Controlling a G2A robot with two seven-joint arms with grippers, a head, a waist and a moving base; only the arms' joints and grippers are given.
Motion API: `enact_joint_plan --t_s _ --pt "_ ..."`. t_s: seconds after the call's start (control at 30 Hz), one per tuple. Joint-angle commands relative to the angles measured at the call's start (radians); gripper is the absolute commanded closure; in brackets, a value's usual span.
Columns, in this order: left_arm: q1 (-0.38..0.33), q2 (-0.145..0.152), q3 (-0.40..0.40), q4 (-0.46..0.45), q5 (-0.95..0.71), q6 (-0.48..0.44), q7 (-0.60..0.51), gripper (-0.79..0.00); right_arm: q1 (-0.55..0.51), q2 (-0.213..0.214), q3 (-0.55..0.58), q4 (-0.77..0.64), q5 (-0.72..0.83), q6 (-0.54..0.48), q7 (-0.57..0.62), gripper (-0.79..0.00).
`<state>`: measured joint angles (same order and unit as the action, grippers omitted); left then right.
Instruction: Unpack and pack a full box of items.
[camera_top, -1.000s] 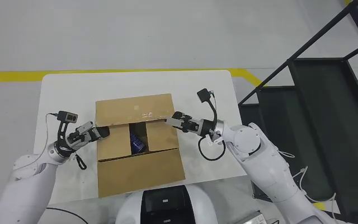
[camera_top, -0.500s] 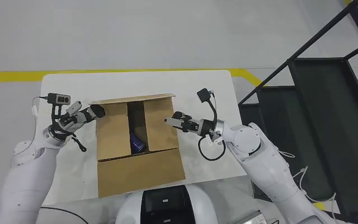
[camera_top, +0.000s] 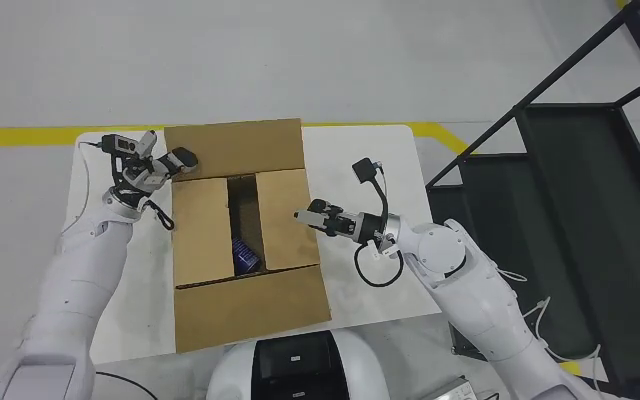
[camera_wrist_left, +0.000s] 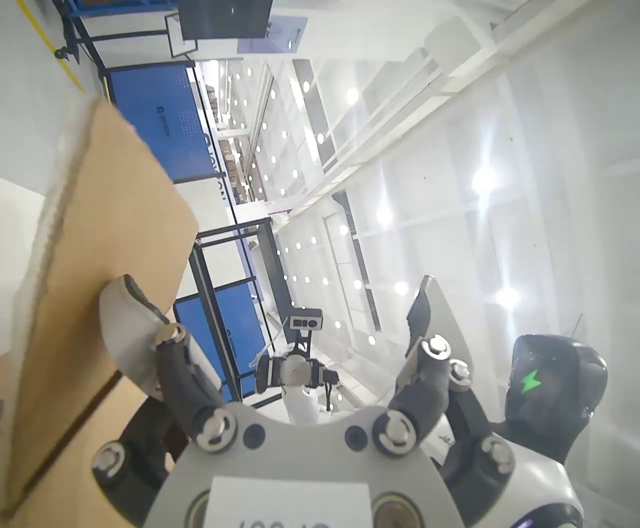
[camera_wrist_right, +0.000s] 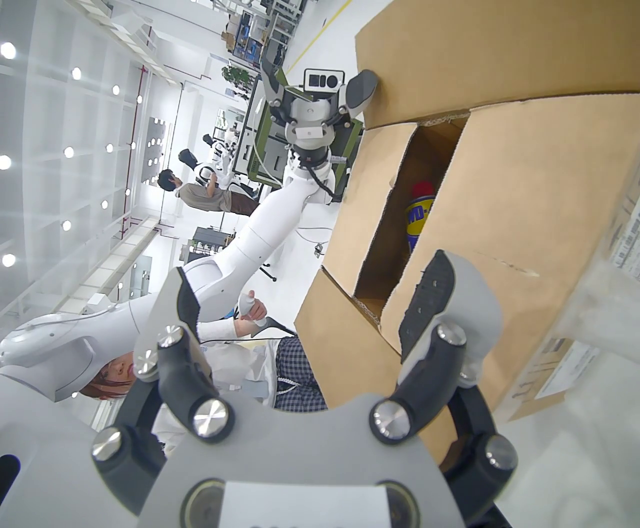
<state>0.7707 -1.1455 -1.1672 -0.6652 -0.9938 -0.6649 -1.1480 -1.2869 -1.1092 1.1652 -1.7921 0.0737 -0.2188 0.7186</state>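
Observation:
A brown cardboard box (camera_top: 250, 305) sits mid-table. Its far flap (camera_top: 235, 148) is folded outward, and its two side flaps (camera_top: 200, 230) lie nearly flat with a gap between them. Down in that gap lies a blue and yellow spray can (camera_top: 247, 255) with a red cap (camera_wrist_right: 420, 210). My left gripper (camera_top: 180, 160) is open at the far flap's left corner, one finger (camera_wrist_left: 125, 300) pressed against the cardboard (camera_wrist_left: 100, 225). My right gripper (camera_top: 305, 215) is open at the right side flap's edge, one finger (camera_wrist_right: 435, 300) resting over that flap.
The white table (camera_top: 360, 150) has bare surface to the right and left of the box. A yellow floor line (camera_top: 40, 135) runs behind the table. A black metal stair frame (camera_top: 560, 150) stands off the table's right side.
My left gripper swung from the box's left side to the far left corner, and the far flap went from covering the box to folded outward. The right arm kept still.

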Motion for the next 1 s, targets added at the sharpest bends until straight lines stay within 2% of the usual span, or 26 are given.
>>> enact_joint_plan --t_s 0.0,0.23,0.5,0.6,0.73,0.87,0.97 --pt "-0.049 -0.017 0.018 0.085 -0.005 0.004 0.004 -0.785 0.0 0.0 0.0 0.0 0.0 0.0 0.0 -0.785" --pt "-0.142 -0.042 0.067 0.282 0.105 0.047 0.03 -0.785 0.0 0.0 0.0 0.0 0.0 0.0 0.0 -0.785" --pt "-0.18 -0.037 0.088 0.38 0.227 0.07 0.006 -0.785 0.0 0.0 0.0 0.0 0.0 0.0 0.0 -0.785" --pt "-0.193 -0.027 0.085 0.396 0.255 0.071 -0.026 -0.785 0.0 0.0 0.0 0.0 0.0 0.0 0.0 -0.785" --pt "-0.206 -0.014 0.041 0.396 0.2 0.031 -0.032 -0.785 0.0 0.0 0.0 0.0 0.0 0.0 0.0 -0.785" --pt "-0.217 0.013 -0.02 0.332 0.143 0.007 -0.014 -0.785 0.0 0.0 0.0 0.0 0.0 0.0 0.0 -0.785" --pt "-0.207 0.041 -0.073 0.251 0.107 0.034 -0.042 -0.785 0.0 0.0 0.0 0.0 0.0 0.0 0.0 -0.785"
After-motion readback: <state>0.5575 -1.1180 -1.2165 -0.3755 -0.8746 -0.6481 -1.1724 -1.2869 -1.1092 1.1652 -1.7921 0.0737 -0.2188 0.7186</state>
